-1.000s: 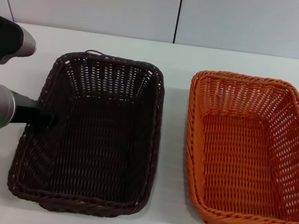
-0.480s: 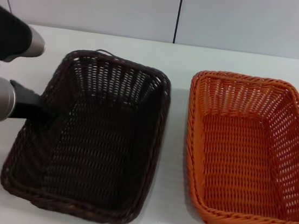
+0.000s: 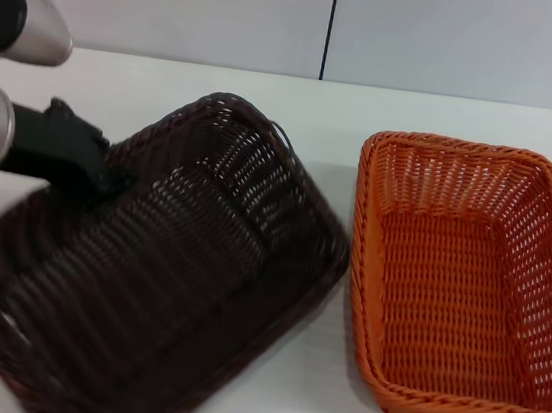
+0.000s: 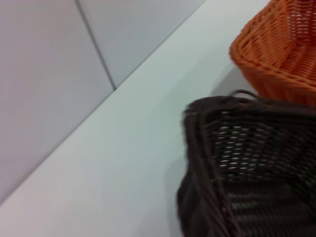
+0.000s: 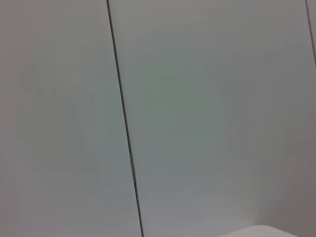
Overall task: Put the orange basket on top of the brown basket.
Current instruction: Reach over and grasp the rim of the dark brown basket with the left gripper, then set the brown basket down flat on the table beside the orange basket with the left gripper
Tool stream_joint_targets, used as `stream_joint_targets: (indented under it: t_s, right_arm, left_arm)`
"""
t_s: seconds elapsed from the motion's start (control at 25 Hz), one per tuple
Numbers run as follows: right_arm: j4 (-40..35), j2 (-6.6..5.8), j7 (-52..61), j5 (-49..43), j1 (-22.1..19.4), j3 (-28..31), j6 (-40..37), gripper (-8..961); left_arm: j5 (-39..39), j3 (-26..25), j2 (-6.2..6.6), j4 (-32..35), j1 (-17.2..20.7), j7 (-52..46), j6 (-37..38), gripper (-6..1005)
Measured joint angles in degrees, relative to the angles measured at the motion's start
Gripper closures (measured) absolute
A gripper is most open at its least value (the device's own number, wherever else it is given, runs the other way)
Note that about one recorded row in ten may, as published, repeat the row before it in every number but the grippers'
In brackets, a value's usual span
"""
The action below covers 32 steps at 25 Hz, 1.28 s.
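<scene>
The brown basket (image 3: 177, 275) is on the left in the head view, raised and turned at an angle, its near end close to the camera. My left gripper (image 3: 110, 182) is shut on its left rim. The orange basket (image 3: 458, 279) rests flat on the white table (image 3: 329, 102) on the right, touching the brown one. The left wrist view shows the brown basket's corner (image 4: 247, 163) and a corner of the orange basket (image 4: 281, 54) beyond it. My right gripper is out of view.
A grey panelled wall (image 3: 428, 34) runs along the table's far edge. The right wrist view shows only this wall (image 5: 197, 98).
My left gripper has risen and swung the brown basket round, tipping it up and bringing it nearer the orange basket. The orange basket has been nudged slightly to the right.
</scene>
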Motion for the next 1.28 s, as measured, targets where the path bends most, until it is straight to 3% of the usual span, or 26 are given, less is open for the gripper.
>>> stream_joint_targets:
  t_s: [0.2, 0.28, 0.4, 0.64, 0.92, 1.28]
  right_arm:
    - [-0.52, 0.14, 0.00, 0.00, -0.68, -0.02, 0.17, 186]
    - [-0.64, 0.21, 0.00, 0.00, -0.90, -0.07, 0.38, 186]
    - [-0.96, 0.33, 0.00, 0.00, -1.21, -0.13, 0.74, 186]
    - [-1.28, 0.36, 0.00, 0.00, -1.26, -0.18, 0.80, 186]
    - [-1.27, 0.14, 0.00, 0.00, -0.64, -0.18, 0.80, 187]
    - [-0.98, -0.09, 0.00, -0.05, 0.21, -0.09, 0.32, 187]
  left_arm:
    - [-0.25, -4.58, 0.00, 2.32, -4.39, 7.49, -4.37, 765]
    - [-1.32, -7.49, 0.00, 5.18, -8.14, 12.43, -7.73, 778]
    - [-2.41, -8.29, 0.01, 6.84, -9.84, 14.32, -9.02, 806]
    - [-3.72, -8.46, 0.00, 13.86, -15.91, 19.29, -9.95, 761]
    - [-3.13, -8.39, 0.05, 20.87, -19.75, 22.47, -4.99, 707]
    - [-2.05, -5.01, -0.09, 23.23, -20.28, 22.43, 3.82, 639]
